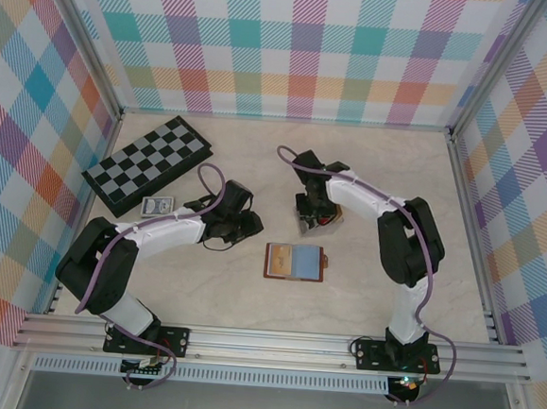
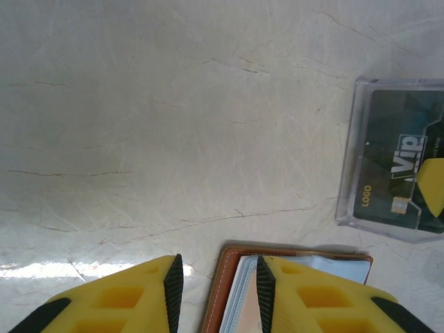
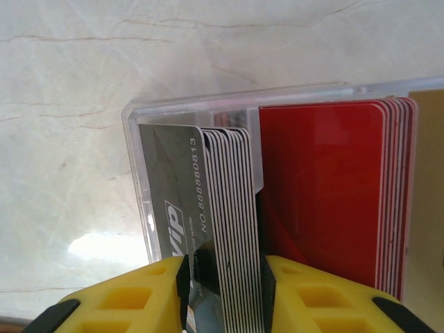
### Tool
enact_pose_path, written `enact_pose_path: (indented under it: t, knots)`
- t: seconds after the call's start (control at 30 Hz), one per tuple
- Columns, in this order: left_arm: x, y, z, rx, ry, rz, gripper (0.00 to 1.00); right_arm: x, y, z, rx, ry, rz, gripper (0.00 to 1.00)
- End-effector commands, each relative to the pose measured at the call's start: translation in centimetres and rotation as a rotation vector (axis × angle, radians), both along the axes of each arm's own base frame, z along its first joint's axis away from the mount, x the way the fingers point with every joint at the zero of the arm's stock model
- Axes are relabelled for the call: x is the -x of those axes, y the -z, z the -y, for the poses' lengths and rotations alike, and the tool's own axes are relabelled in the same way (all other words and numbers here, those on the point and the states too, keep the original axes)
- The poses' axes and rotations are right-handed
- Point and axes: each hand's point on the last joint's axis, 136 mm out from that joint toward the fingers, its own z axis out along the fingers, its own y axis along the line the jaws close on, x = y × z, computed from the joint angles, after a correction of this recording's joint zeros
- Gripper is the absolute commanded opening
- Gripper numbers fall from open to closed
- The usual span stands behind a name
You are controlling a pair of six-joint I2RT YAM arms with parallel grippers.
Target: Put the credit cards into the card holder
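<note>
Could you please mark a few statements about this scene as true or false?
1. The card holder lies open. True.
2. The red cards sit inside the card holder. False: they stand in the clear tray.
3. The right gripper straddles the stack of dark cards. True.
4. The chessboard lies on the right arm's side. False: it lies on the left arm's side.
5. The left gripper holds a card. False: its jaws are open and hold no card.
</note>
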Motion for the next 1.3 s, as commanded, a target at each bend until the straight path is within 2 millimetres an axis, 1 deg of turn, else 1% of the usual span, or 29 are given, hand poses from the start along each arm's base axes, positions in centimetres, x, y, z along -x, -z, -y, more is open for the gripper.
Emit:
enact_pose_path:
  t: [0.0,0.13,0.27,0.43,0.87,0.97,1.07,1.2,1.27]
  knots:
    - [-0.5,-0.4,-0.3,-0.016,-0.002,0.006,0.35,1.5,-1.2,-1.8,-0.048,0.011,-0.022,0.33]
    - [-0.7,-0.6,-0.3,-0.018,-0.007,0.015,0.35,0.8,-2.6,-0.8,0.075,-0.047,0.069,0.36]
    - [-0.9,-0.6,-0.2,-0.015,-0.007,0.017,0.35,0.1,-2.8,0.0,0.149,-0.124,0.116,0.38]
    - [-0.9,-0.5,-0.2,-0.010,-0.017,0.017,0.35,0.0,-1.7,-0.2,0.172,-0.197,0.105,0.38]
    - [-0.7,-0.3,-0.4,-0.012,-0.019,0.012,0.35,0.1,0.8,-0.1,0.260,-0.259,0.074,0.41]
    - [-0.7,-0.3,-0.3,-0.009,-0.017,0.013,0.35,0.0,1.2,0.1,0.274,-0.265,0.070,0.44]
    - [-0.6,-0.2,-0.4,-0.011,-0.017,0.010,0.35,-0.4,0.7,0.5,0.308,-0.260,0.096,0.43]
    - [-0.6,-0.2,-0.4,-0.011,-0.018,0.009,0.35,-1.2,-1.3,1.3,0.355,-0.243,0.173,0.43]
    - [-0.6,-0.2,-0.4,-0.011,-0.018,0.010,0.35,-1.3,-2.3,1.4,0.349,-0.243,0.199,0.41]
